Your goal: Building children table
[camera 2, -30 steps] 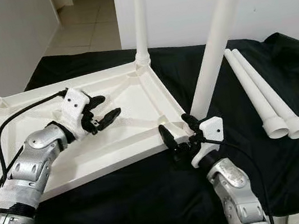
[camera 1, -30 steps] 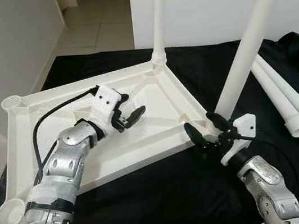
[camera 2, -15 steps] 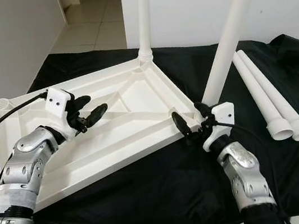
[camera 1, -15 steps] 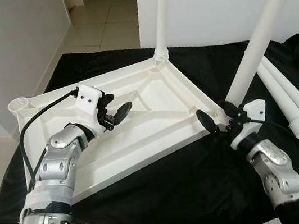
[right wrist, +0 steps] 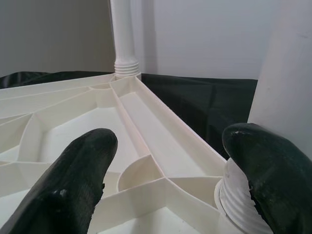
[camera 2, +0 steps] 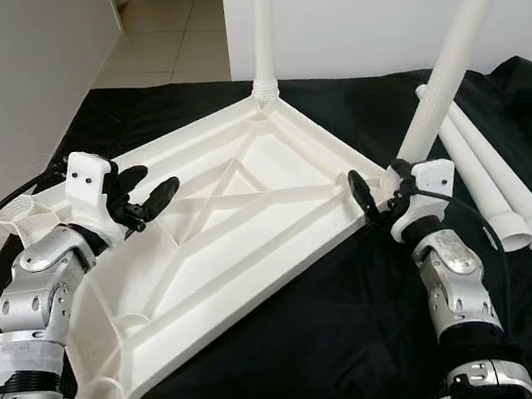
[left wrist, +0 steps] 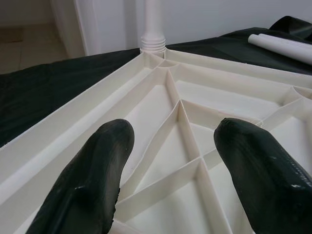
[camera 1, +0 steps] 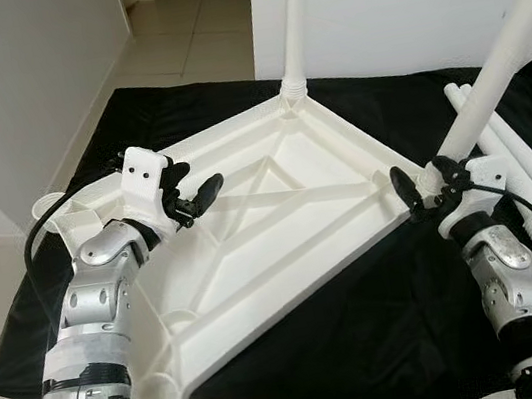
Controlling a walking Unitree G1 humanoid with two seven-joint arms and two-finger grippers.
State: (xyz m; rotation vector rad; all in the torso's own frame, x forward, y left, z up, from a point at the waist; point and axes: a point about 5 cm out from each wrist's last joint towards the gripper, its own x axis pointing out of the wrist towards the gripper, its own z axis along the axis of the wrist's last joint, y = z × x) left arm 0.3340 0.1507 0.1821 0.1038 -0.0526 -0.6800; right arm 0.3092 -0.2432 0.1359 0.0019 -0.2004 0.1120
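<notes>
A black cloth [camera 1: 367, 325] covers most of the frame, and the upside-down white tabletop [camera 1: 279, 218] sits across the middle of it. Two legs are screwed in — one [camera 1: 294, 23] at the top-centre corner, one [camera 1: 506, 50] at the right corner. Two loose legs [camera 2: 491, 179] lie at the right edge. The left gripper [camera 1: 195, 199] hovers over the ribs at centre-left, fingers spread, holding nothing. The right gripper [camera 1: 424, 190] is spread wide around the right leg's threaded base — not clamped.

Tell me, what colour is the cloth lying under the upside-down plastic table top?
Black cloth, clearest in the right eye view.
</notes>
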